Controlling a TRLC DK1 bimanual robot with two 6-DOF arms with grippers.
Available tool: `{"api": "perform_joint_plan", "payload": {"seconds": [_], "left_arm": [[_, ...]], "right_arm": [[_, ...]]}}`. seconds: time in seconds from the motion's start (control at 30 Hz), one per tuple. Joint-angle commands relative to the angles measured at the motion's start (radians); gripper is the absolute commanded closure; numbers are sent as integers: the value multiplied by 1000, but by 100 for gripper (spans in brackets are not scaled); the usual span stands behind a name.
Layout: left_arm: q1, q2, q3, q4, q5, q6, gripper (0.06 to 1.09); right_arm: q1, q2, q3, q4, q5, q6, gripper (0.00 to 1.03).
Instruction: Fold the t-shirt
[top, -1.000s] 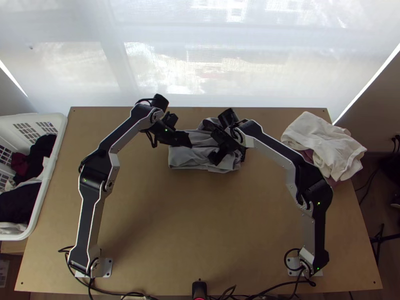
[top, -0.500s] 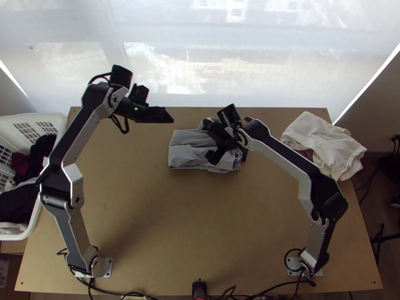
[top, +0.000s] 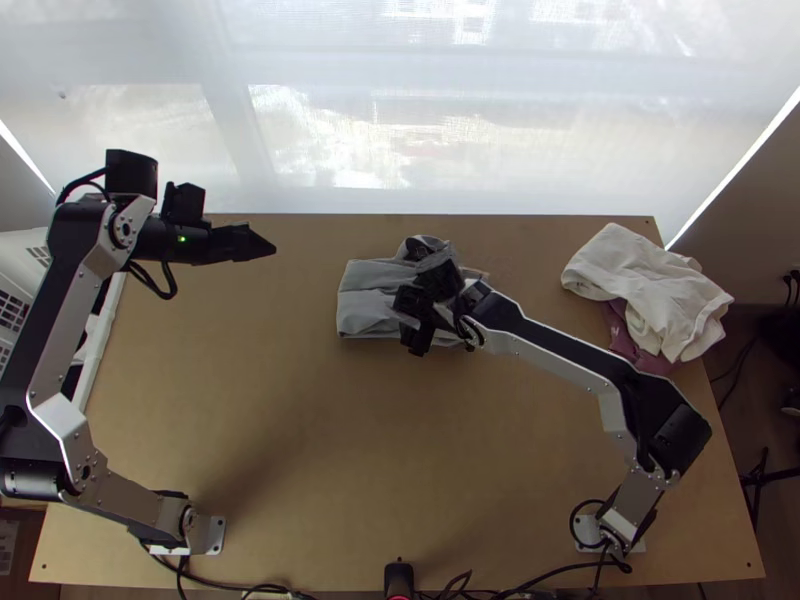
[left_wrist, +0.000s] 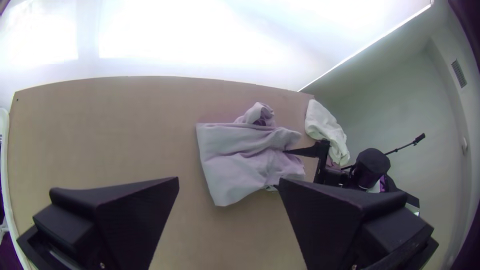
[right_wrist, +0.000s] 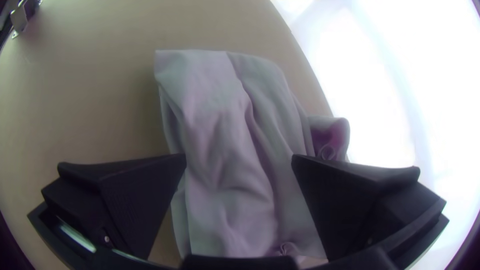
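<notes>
White plastic basket (top: 101, 345) holds dark cloth (top: 71, 380).

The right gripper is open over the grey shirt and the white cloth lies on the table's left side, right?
No, the top view shows the white cloth on the table's right side; the right gripper is indeed open over the grey shirt.

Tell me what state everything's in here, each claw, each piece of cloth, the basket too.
Shirt: roughly folded, wrinkled, bunched along one side.
Left claw: open, off the shirt.
Right claw: open, over the shirt.
White cloth: loosely bunched.
Maroon cloth: partly covered by the white cloth.
Basket: partly hidden.
</notes>
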Motion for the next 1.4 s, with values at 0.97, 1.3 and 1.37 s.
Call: {"api": "perform_joint_plan", "payload": {"seconds": [0.97, 1.3, 1.37], "left_arm": [[51, -161, -271, 56, 13, 6, 11], [51, -175, -280, 56, 13, 0, 11], [51, -178, -285, 56, 13, 0, 11]], "right_arm": [[94, 142, -55, 200, 128, -101, 5], [56, 185, -6, 234, 148, -118, 5], [49, 199, 5, 234, 148, -118, 5]]}}
